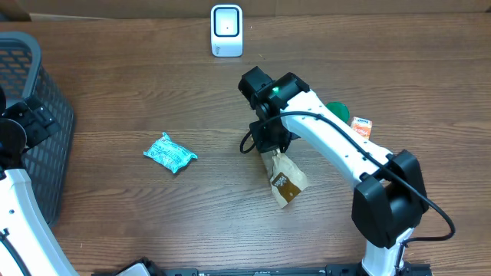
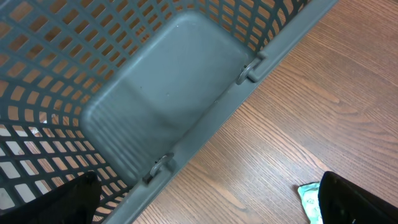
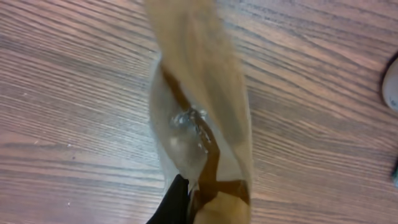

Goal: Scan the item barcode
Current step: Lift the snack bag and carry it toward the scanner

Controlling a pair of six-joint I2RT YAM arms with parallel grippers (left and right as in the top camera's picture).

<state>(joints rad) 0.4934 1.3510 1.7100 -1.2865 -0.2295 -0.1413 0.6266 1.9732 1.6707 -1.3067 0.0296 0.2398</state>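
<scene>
Pinching the brown pouch (image 1: pixel 288 182) by its top end with the right tool (image 1: pixel 270 152), clamped tight, robot-side of the white scanner (image 1: pixel 227 31) and a tad right; holding the left tool (image 1: pixel 24 123) spread wide over the grey basket (image 1: pixel 57 123), way left of the scanner; also spotting a teal packet (image 1: pixel 170 153) on the tabletop (image 1: pixel 153 222), robot-side and left of the scanner.

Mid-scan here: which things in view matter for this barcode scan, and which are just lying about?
Part of the job:
- brown pouch, held in the shut right gripper
- white scanner at the table's far edge

Lying about:
- teal packet
- small orange box
- green object, partly hidden by the arm
- grey basket
</scene>
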